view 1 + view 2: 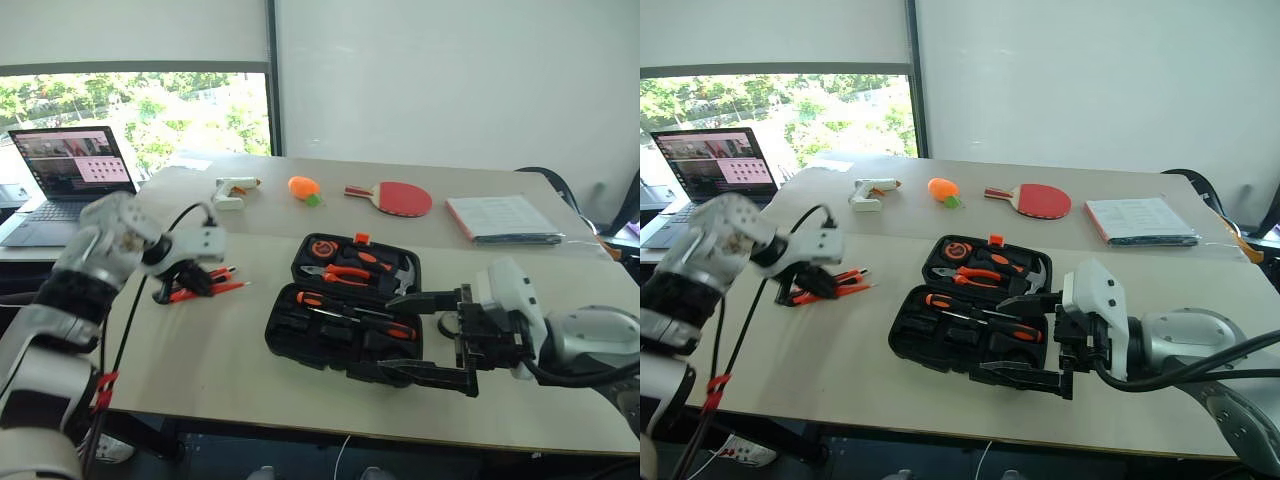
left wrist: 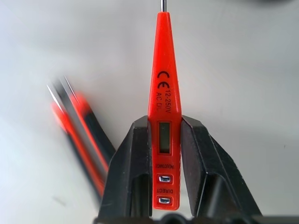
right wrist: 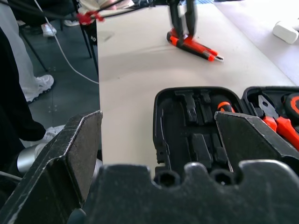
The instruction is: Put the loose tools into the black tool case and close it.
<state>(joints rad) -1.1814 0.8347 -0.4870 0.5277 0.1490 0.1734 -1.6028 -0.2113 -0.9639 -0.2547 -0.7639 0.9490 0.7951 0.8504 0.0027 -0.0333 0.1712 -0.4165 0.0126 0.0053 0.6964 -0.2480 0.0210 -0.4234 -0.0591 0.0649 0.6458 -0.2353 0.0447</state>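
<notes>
My left gripper (image 2: 164, 123) is shut on the thin orange tester screwdriver (image 2: 164, 88), its shaft pointing away from the wrist. It hangs just above two black-and-orange screwdrivers (image 1: 208, 288) that lie on the table left of the case. The black tool case (image 1: 300, 330) lies open mid-table, with pliers, a hammer and other orange-handled tools in its slots. At the case's near right corner my right gripper (image 1: 432, 338) stands open, level and pointing left, with nothing between its fingers. The right wrist view looks over the case's empty slots (image 3: 196, 140) toward the left gripper (image 3: 183, 23).
An open laptop (image 1: 70, 175) stands at the far left. Along the back lie a white glue gun (image 1: 233, 190), an orange toy (image 1: 303, 187), a red paddle (image 1: 397, 198) and a stack of papers (image 1: 503, 218). The table's front edge (image 1: 300, 428) runs close below the case.
</notes>
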